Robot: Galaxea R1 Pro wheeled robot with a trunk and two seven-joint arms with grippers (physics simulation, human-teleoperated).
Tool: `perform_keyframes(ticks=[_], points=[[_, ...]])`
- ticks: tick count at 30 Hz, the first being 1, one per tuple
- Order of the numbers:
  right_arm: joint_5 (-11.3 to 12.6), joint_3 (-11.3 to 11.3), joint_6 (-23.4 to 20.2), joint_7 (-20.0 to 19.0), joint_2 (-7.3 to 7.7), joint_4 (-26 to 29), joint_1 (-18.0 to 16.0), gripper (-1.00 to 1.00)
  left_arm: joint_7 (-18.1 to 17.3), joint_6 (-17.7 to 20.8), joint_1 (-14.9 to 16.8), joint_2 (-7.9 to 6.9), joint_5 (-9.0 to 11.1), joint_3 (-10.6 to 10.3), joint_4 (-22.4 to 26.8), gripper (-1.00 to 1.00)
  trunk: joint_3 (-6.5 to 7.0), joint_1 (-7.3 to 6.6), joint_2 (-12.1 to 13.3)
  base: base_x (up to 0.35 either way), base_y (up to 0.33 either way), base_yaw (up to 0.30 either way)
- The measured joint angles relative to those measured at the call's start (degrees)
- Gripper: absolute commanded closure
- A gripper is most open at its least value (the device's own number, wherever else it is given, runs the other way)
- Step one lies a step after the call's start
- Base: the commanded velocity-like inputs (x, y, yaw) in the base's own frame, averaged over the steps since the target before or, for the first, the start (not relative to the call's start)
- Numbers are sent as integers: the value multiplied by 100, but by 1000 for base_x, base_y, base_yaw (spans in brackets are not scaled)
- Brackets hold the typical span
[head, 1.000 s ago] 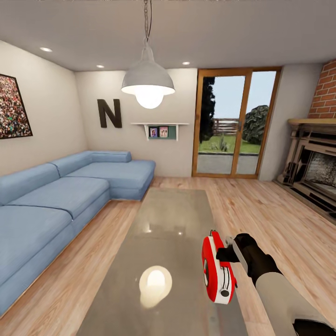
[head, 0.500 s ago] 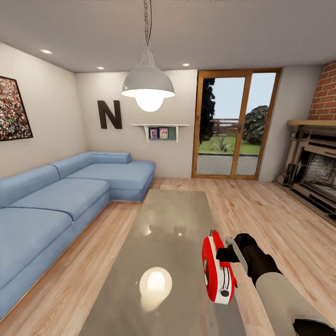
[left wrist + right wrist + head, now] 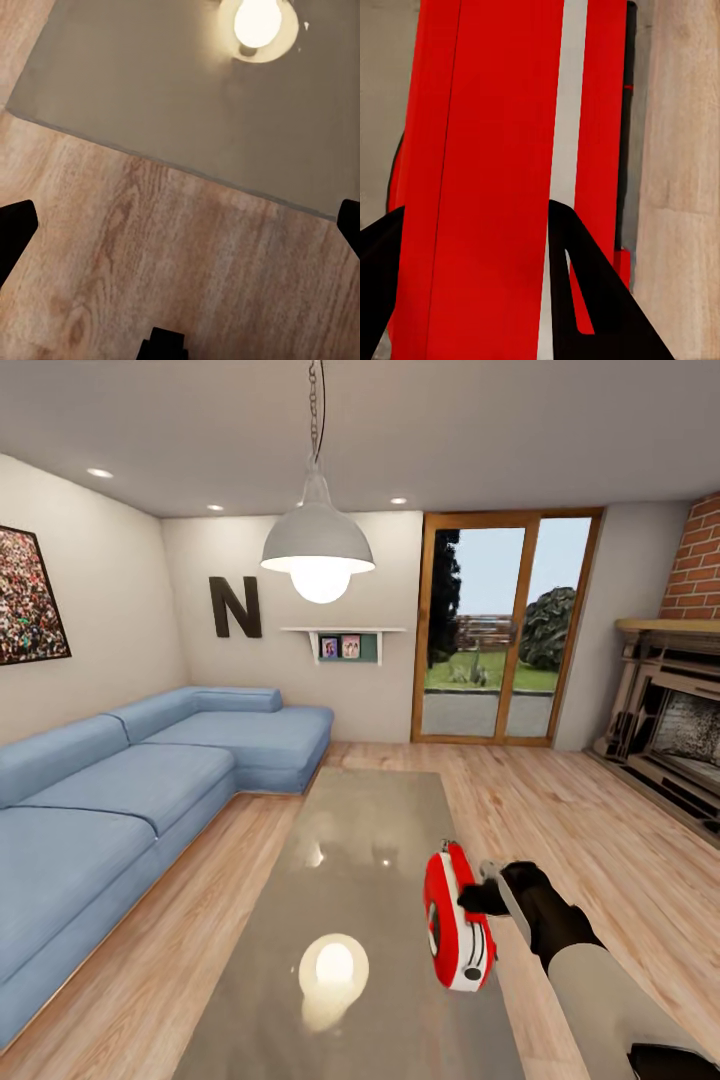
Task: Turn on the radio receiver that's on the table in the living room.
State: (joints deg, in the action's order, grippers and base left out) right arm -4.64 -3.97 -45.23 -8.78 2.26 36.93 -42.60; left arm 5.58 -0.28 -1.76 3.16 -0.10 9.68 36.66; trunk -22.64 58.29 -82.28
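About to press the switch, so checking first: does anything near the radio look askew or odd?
Yes: the radio receiver is held tilted in the right gripper, above the right rim of the table. Nothing looks spilled or damaged.

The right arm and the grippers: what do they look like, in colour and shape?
The right arm has a smooth light-grey, tube-like forearm that ends in a black wrist section. The right gripper is black, and its fingers look flat, dark and wedge-shaped. The left gripper's fingers are black too. No cables or markings are visible.
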Motion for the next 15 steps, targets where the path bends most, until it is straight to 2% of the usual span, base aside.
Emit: perform_keyframes(ticks=[2,3,4,7,8,9,10,12,15], points=[[36,4,376,-378,9,-188,12,100,16,-79,0,-1,-8,4,0,-100,-2,0,1,0,0,0],[-33,11,598,-707,15,-322,16,100,25,-162,0,0,-20,8,0,-100,-2,0,1,0,0,0],[22,13,687,-960,18,-384,16,100,27,-202,1,-2,-25,11,-1,-100,-2,0,0,0,0,0],[-229,16,825,-1651,29,-482,17,100,23,-249,0,-6,-31,14,-3,-100,-2,0,0,0,0,0],[-413,20,855,-1954,36,-512,17,100,16,-257,0,-6,-32,15,-2,-100,-2,0,0,0,0,0],[-692,26,883,-2414,40,-559,18,100,-2,-264,0,-3,-33,13,-4,-100,-2,0,0,0,0,0],[-758,22,891,-2584,40,-565,19,100,-6,-265,1,-2,-33,10,-4,-100,-2,0,0,0,0,0],[-1263,23,1099,-3120,43,-631,19,100,-15,-266,0,1,-33,-3,-2,-100,-2,0,1,0,0,0],[-1619,11,1392,-3611,43,-712,18,100,1,-254,0,21,-25,-25,28,-100,-2,0,0,0,0,0]])
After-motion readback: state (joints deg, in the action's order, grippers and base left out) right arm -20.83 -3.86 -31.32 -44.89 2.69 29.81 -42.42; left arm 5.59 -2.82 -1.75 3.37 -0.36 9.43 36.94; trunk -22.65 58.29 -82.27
